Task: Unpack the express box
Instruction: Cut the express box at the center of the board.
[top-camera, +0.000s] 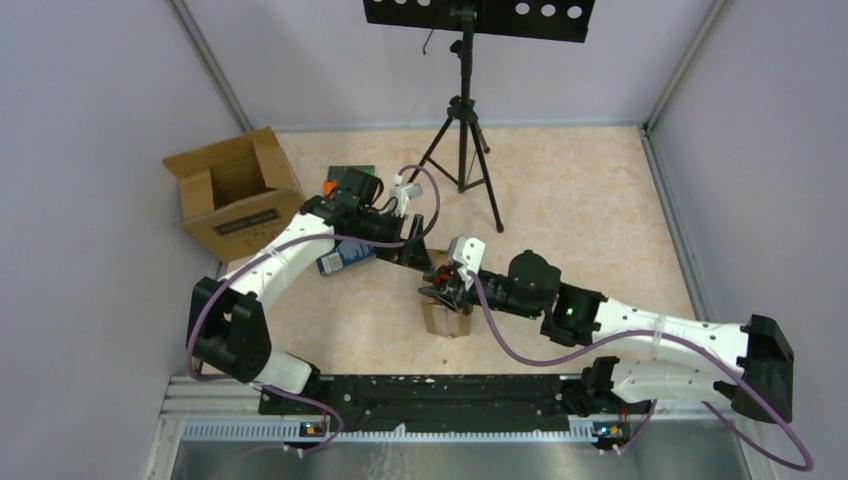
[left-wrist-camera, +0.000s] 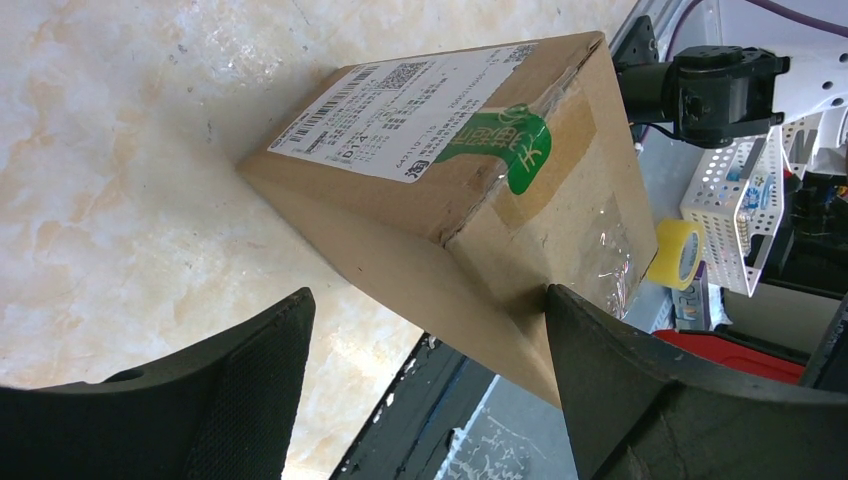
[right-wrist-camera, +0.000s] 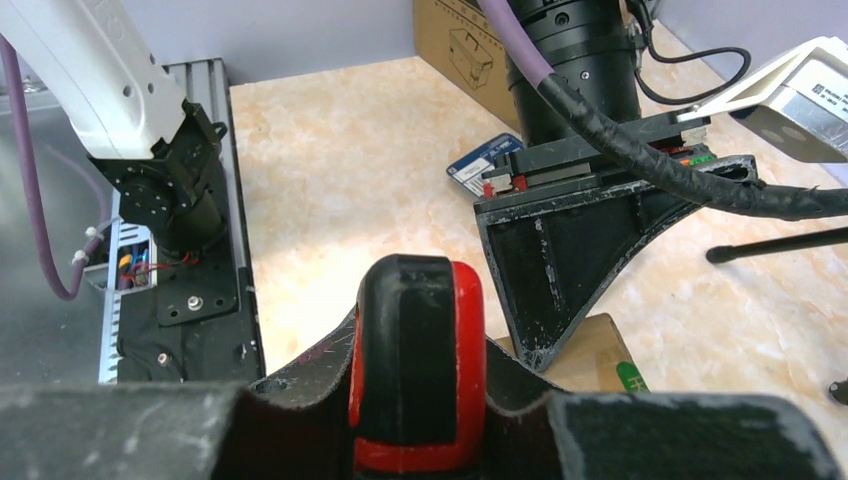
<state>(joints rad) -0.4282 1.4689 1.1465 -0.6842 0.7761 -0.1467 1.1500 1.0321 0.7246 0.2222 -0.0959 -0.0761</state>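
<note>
Tabletop (top-camera: 560, 220) in a pale beige marble pattern fills the overhead view, closed in by grey walls (top-camera: 90, 120). A black tripod (top-camera: 462, 130) stands at upper centre and an open carton (top-camera: 235, 190) lies at upper left.

We see the express box (left-wrist-camera: 380, 240) at lower centre of that view, on the table and largely covered by both wrists. From the left wrist it shows its labelled face, one corner edge towards us and its taped end turned to the right of the frame. We cannot tell its long axis for sure.

The white label (left-wrist-camera: 400, 115) carries barcodes, a square code and print too fine to read. A green sticker (left-wrist-camera: 505, 145) bears characters we cannot make out.

The left gripper (left-wrist-camera: 430, 330) is spread wide, flanking the box. The right gripper (right-wrist-camera: 420, 420) pinches a red-and-black tool (right-wrist-camera: 420, 340).
</note>
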